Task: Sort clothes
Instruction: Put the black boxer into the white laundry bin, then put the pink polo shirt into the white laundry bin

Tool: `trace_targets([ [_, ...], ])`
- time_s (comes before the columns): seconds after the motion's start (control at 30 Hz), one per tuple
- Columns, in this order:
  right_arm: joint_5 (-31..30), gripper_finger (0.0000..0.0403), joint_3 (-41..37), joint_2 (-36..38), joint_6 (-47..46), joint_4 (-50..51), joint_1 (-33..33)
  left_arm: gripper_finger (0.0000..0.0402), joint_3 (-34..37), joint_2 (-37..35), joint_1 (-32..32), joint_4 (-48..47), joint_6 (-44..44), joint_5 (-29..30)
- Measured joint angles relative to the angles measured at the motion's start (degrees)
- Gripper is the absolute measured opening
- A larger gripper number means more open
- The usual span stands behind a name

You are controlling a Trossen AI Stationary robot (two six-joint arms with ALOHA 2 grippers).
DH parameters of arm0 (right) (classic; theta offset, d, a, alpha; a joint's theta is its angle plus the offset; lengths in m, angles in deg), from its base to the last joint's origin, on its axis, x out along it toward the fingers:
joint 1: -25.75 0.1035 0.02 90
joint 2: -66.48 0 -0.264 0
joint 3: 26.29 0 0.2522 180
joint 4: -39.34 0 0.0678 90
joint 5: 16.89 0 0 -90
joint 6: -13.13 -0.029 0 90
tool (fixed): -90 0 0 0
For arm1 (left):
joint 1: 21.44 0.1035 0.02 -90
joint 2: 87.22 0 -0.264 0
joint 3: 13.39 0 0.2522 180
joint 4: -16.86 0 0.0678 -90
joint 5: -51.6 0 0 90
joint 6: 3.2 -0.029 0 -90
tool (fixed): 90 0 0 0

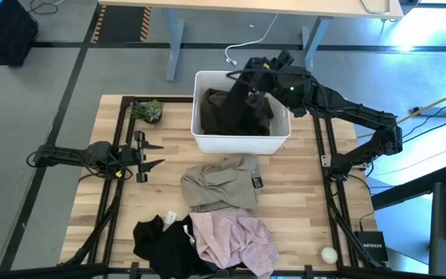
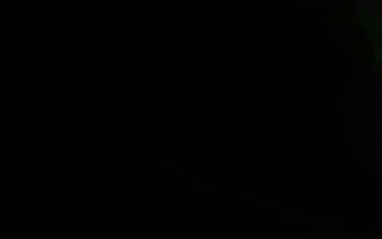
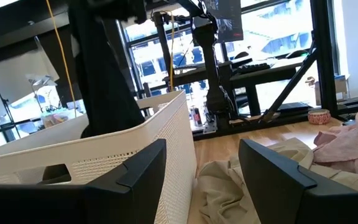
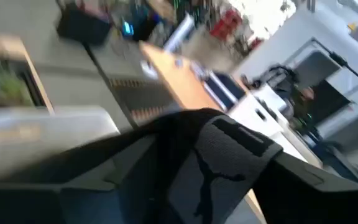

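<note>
My right gripper [image 1: 244,87] is over the white bin [image 1: 204,139] at the table's far middle, letting go of a dark garment [image 1: 235,108] that hangs down into the bin. The garment also shows in the left wrist view [image 3: 104,81]. My left gripper [image 1: 150,155] is open and empty, low at the table's left, pointing toward the bin. A khaki garment [image 1: 223,182] lies on the table in front of the bin. A pale pink garment [image 1: 235,236] and a black one [image 1: 161,236] lie near the front edge. The low view is all dark. My right gripper has the dark garment between its two opening fingers at a bunched upper part by a black elastic band with a logo [image 4: 229,149]. The fingers point nearly level. The garment hangs below them, its lower part inside the bin [image 3: 98,124].
A small green plant [image 1: 147,110] stands at the far left, beside the bin. A small white ball [image 1: 329,253] lies at the near right. The bin's wall [image 3: 104,155] is close in front of my left gripper [image 3: 201,168], with khaki cloth [image 3: 229,186] beside it.
</note>
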Motion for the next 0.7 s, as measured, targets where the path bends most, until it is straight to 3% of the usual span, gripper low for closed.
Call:
trace_targets([
  [0.13,-1.8,0.0272,0.0,0.2,-2.4,11.9,-0.1,0.0198,0.0,0.0,0.0,0.0,0.6,0.0],
  [0.4,15.7,0.0275,0.0,0.2,-13.7,35.7,0.0,0.0198,0.0,0.0,0.0,0.0,1.1,0.0],
  [0.5,20.8,0.0276,0.0,0.2,-16.1,39.2,0.0,0.0198,0.0,0.0,0.0,0.0,1.0,0.0],
  [0.7,24.4,0.0276,0.0,0.2,-18.9,40.3,0.0,0.0198,0.0,0.0,0.0,0.0,0.9,0.0],
])
